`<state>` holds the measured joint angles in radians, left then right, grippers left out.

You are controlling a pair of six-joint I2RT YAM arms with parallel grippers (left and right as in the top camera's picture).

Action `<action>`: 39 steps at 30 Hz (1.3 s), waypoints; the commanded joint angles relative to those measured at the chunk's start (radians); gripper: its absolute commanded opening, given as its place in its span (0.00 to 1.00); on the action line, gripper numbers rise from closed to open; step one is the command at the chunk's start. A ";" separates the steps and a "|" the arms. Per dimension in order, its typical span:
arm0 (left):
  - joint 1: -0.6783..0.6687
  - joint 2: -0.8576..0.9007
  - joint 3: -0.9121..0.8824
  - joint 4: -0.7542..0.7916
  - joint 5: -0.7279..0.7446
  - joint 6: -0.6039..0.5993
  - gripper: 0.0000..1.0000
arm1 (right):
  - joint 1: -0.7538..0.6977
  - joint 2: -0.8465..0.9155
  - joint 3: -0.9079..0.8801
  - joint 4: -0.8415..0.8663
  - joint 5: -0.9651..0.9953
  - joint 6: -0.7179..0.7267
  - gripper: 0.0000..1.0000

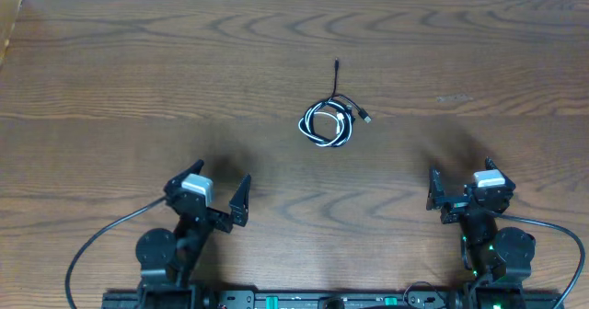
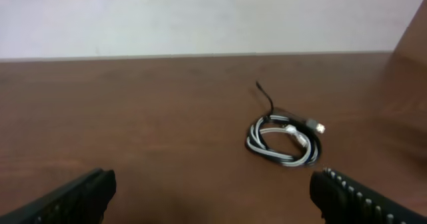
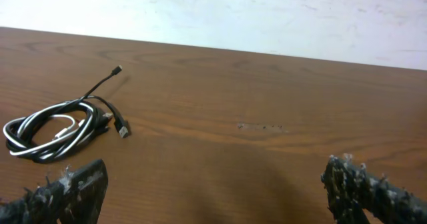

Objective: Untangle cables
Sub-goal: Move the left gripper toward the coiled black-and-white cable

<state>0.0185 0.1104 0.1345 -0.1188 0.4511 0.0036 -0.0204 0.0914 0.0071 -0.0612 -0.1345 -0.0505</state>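
On the wood-grain table (image 1: 138, 70), well away from the pale wall (image 2: 200, 17), cables (image 1: 328, 123) lie coiled.

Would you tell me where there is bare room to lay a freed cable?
Bare table lies wide left and right of the cables, and between them and the left gripper and right gripper. Only the bundle itself is crowded.
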 commanded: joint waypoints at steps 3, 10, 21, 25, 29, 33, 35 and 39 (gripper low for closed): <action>-0.002 0.191 0.213 -0.079 0.020 -0.004 0.98 | -0.004 -0.002 -0.002 -0.003 -0.003 0.016 0.99; -0.003 0.425 0.486 -0.253 0.036 -0.005 0.98 | -0.004 -0.002 -0.002 -0.003 -0.003 0.016 0.99; -0.003 0.499 0.542 -0.095 0.167 -0.144 0.98 | -0.004 -0.002 -0.002 -0.003 -0.003 0.016 0.99; -0.003 0.568 0.572 -0.065 0.172 -0.196 0.98 | -0.004 -0.002 -0.002 -0.003 -0.003 0.016 0.99; -0.005 0.687 0.668 -0.076 0.238 -0.205 0.98 | -0.004 -0.002 -0.002 -0.003 -0.003 0.016 0.99; -0.029 0.803 0.800 -0.164 0.241 -0.203 0.98 | -0.005 -0.002 -0.002 0.008 0.019 -0.007 0.99; -0.045 0.859 0.869 -0.201 0.237 -0.183 0.98 | -0.005 -0.002 -0.002 0.050 0.062 -0.024 0.99; -0.089 0.988 1.044 -0.317 0.232 -0.093 0.98 | -0.004 -0.002 -0.002 0.053 -0.064 0.062 0.99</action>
<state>-0.0437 1.0309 1.0641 -0.3923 0.6701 -0.1646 -0.0204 0.0917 0.0071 -0.0116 -0.1280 -0.0456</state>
